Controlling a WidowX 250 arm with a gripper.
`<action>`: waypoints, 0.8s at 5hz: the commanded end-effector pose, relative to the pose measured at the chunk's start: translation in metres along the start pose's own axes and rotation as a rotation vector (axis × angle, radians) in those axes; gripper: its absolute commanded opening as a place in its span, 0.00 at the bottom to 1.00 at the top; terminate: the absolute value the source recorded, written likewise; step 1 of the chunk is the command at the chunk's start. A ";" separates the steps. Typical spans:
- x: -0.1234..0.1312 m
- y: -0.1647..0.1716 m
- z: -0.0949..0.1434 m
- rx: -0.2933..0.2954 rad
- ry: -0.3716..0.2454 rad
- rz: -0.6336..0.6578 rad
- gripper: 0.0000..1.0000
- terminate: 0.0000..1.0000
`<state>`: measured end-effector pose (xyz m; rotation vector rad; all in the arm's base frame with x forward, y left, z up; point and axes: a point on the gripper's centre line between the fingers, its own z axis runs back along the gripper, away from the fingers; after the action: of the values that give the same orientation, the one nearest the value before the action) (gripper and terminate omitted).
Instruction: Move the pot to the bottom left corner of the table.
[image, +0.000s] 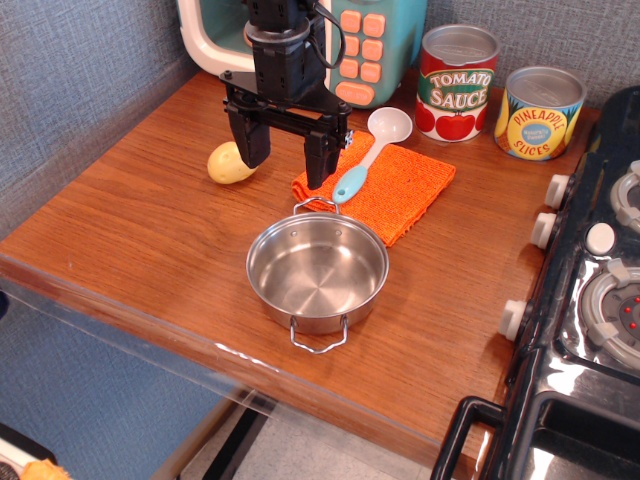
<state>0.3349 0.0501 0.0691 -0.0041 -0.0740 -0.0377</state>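
The shiny steel pot (317, 272) with two wire loop handles sits empty near the front middle of the wooden table (150, 240). Its far handle touches the near edge of the orange cloth (383, 185). My black gripper (285, 160) hangs open and empty above the table, behind and a little left of the pot. Its right finger (320, 162) is over the cloth's left corner and its left finger is in front of a yellow potato (228, 165).
A white-and-teal spoon (368, 150) lies on the cloth. A tomato sauce can (456, 84) and a pineapple can (540, 113) stand at the back right. A toy microwave (370, 40) is at the back. The black stove (590, 290) borders the table's right side.
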 end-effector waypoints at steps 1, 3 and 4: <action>0.000 0.000 0.000 0.000 0.000 0.000 1.00 0.00; -0.019 -0.047 -0.001 -0.056 0.008 -0.057 1.00 0.00; -0.024 -0.061 -0.002 -0.049 -0.009 -0.088 1.00 0.00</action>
<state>0.3043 -0.0110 0.0465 -0.0564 -0.0211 -0.1189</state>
